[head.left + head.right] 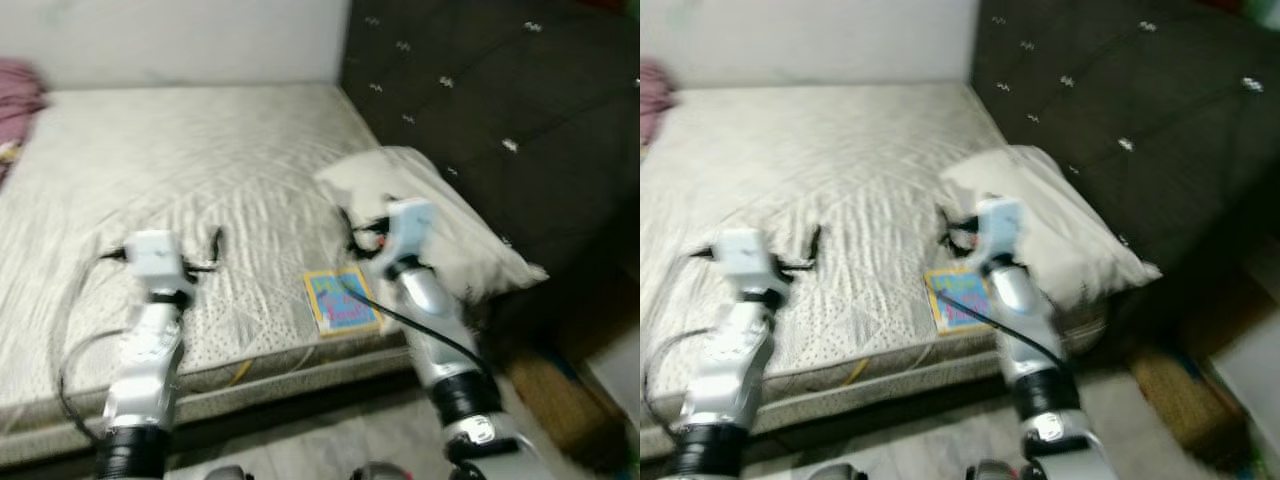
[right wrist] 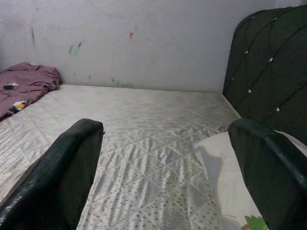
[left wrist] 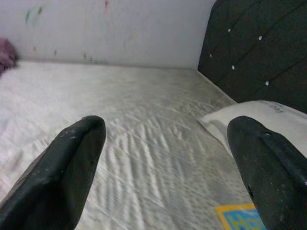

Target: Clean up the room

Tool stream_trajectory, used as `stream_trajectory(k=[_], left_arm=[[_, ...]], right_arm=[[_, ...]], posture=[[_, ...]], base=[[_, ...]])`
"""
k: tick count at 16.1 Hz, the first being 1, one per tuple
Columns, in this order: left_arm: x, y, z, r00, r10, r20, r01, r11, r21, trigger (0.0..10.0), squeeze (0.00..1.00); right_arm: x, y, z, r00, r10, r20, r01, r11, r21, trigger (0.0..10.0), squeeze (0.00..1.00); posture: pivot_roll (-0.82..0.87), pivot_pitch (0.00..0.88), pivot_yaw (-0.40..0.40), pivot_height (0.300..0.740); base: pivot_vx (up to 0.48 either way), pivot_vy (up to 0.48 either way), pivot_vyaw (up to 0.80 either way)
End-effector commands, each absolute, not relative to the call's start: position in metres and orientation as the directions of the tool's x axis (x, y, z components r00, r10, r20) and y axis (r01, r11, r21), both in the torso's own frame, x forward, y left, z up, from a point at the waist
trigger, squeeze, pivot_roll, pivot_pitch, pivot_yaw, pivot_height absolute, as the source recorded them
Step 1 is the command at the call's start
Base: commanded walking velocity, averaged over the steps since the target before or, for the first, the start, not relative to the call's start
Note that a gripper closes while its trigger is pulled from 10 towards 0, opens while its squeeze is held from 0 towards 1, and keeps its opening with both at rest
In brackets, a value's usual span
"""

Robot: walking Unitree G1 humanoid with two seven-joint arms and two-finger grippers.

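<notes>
Book [image 1: 342, 301] flat on mattress [image 1: 180, 170] edge beside pillow [image 1: 440, 225]; left gripper [image 3: 168, 143], right gripper [image 2: 165, 143] both wide open, empty.

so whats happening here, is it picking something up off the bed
Not yet. The robot stands at the edge of a bare mattress with both arms held out over it. The left gripper and right gripper are both open and hold nothing. A colourful book lies near the mattress edge, just inside the right arm, beside a white pillow by the dark headboard. A purple cloth is bunched at the far corner.
</notes>
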State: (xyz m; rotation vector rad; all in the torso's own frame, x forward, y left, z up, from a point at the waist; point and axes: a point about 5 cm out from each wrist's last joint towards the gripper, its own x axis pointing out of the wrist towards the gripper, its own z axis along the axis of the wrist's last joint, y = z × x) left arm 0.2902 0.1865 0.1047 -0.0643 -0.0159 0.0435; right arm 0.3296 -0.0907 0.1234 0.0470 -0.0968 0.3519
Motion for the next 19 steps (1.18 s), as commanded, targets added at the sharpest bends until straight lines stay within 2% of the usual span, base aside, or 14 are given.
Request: stream_trajectory(k=[1,11,14,17,19], left_arm=[[0.2935,0.1746,0.1067,1.0,0.013,0.02,-0.012,0.997,-0.075,10.0,0.0],[0.294,0.1737,0.1067,1.0,0.012,0.024,-0.01,0.996,-0.084,10.0,0.0],[0.2941,0.1743,0.1062,1.0,0.014,0.02,-0.012,0.996,-0.083,10.0,0.0],[0.294,0.1734,0.1057,1.0,0.01,0.016,-0.009,0.996,-0.092,10.0,0.0],[0.2941,0.1739,0.1054,1.0,0.013,0.014,-0.011,0.995,-0.098,10.0,0.0]], right_arm=[[0.3321,-0.1053,0.1261,0.946,0.307,0.104,-0.31,0.951,0.011,10.0,0.0],[0.3315,-0.1051,0.1257,0.942,0.318,0.104,-0.32,0.947,0.01,10.0,0.0],[0.3307,-0.103,0.1262,0.935,0.337,0.108,-0.339,0.941,-0.005,10.0,0.0],[0.3295,-0.101,0.1277,0.928,0.353,0.117,-0.353,0.935,-0.021,10.0,0.0],[0.3301,-0.1023,0.1272,0.932,0.345,0.114,-0.345,0.938,-0.018,10.0,0.0]], posture=[[-0.04,0.0,-0.031,0.74],[-0.05,0.0,-0.031,0.74],[-0.05,0.0,-0.031,0.74],[-0.05,0.0,-0.032,0.74],[-0.05,0.0,-0.032,0.74]], base=[[0.0,0.48,-0.73],[0.0,0.471,-0.05],[0.0,0.0,0.0],[0.0,0.476,0.79],[0.0,0.476,0.23]])
